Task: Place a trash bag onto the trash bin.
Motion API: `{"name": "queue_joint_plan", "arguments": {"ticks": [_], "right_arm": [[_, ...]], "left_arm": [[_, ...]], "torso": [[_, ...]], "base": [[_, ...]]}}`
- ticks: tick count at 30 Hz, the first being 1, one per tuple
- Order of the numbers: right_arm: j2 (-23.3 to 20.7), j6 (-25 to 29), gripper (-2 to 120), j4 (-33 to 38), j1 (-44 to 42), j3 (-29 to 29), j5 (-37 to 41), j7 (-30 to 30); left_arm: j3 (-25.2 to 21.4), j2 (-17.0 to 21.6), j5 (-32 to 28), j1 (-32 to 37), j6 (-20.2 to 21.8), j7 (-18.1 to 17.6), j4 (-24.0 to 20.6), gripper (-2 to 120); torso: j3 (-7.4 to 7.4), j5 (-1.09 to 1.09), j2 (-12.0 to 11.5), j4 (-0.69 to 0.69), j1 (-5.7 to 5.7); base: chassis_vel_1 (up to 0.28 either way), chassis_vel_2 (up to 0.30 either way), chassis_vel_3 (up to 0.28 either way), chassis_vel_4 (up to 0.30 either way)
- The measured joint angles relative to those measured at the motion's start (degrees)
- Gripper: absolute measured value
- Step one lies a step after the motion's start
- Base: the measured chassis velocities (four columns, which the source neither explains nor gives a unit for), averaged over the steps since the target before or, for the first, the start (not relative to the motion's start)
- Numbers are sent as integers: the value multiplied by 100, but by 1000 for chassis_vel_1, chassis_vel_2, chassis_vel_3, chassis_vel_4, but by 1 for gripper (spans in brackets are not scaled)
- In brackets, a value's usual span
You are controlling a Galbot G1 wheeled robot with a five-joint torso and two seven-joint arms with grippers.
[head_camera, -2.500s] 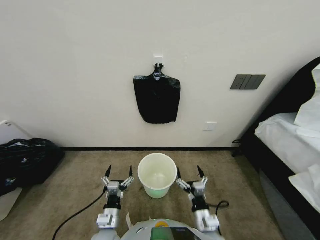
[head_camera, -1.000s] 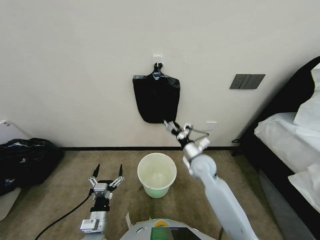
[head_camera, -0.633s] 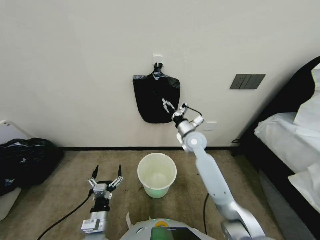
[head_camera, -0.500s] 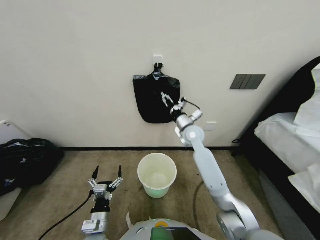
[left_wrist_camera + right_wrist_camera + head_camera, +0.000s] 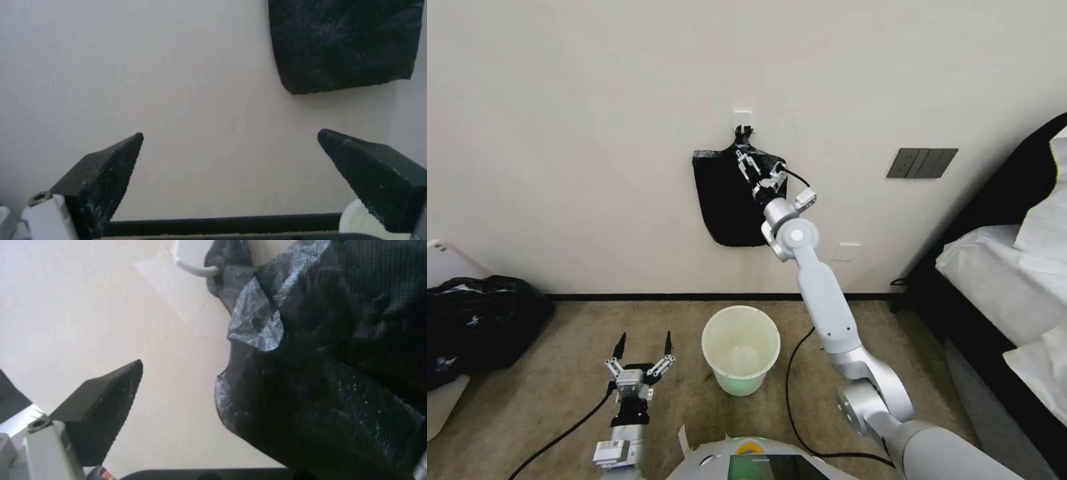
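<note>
The right pincer [image 5: 756, 165], open and empty, has climbed from beside the bin [image 5: 741, 349] to the bag [image 5: 727, 200] upper part.

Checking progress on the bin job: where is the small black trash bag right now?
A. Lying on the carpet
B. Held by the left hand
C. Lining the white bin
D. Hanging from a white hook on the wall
D: the trash bag hangs by its gathered top from the wall hook, with the open right hand raised at its upper part.
</note>
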Motion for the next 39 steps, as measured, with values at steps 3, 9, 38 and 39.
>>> {"name": "queue_joint_plan", "arguments": {"ticks": [3,9,38,39], "right_arm": [[81,33,100,-198,94,37,-12,35],[161,48,100,-409,260,105,-11,35],[284,52,13,-519,318,235,-10,-22],[284,52,13,-519,318,235,-10,-22]], "left_arm": [[2,-33,25,4,-21,-4,3,100],[-24,-25,29,21,-35,-9,-13,100],[-21,-18,-4,37,-45,-38,-74,100],[-21,-18,-4,37,-45,-38,-74,100]], "torso": [[0,1,0,0,0],[0,1,0,-1,0],[0,1,0,0,0],[0,1,0,0,0]], "base": [[0,0,0,0],[0,0,0,0],[0,0,0,0],[0,0,0,0]]}}
